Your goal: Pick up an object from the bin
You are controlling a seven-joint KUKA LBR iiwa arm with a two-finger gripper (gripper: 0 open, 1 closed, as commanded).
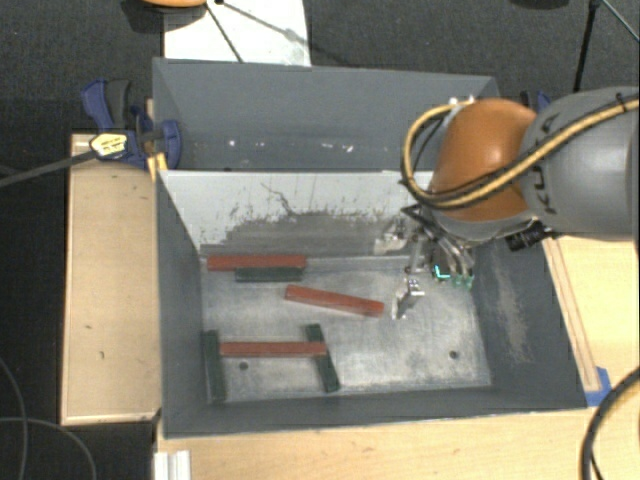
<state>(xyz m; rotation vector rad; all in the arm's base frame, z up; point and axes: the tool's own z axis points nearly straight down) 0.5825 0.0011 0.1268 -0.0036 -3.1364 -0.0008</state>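
The grey metal bin (190,268) is standing in front of me, and its floor is carrying only a few flat bars, several of them touching each other. The arm (585,173) is reaching in from the right side, with its orange cover (480,158) and the cables hanging over the right half of the bin.

Near the back wall the long red-brown bar (255,262) is lying, and a dark green bar (268,275) is lying just beside it, touching along its front edge. In the middle the slanted red-brown bar (335,302) is lying alone, with its right end a little lower than its left end. Near the front a third red-brown bar (272,348) is lying between two dark green pieces, the left green piece (210,365) and the right green piece (322,358), which is touching its right end.

The gripper (404,306) is hanging low, just beside the right end of the slanted red-brown bar. If it is apart or together, I cannot tell from here, and I am not seeing anything held in it.

I am judging that the pick is at the approach step and nothing is lifted yet. If this bar is the target, the next move is asking for a small shift to the left, so that the gripper is straddling the narrow width of the bar, then closing and lifting straight up.
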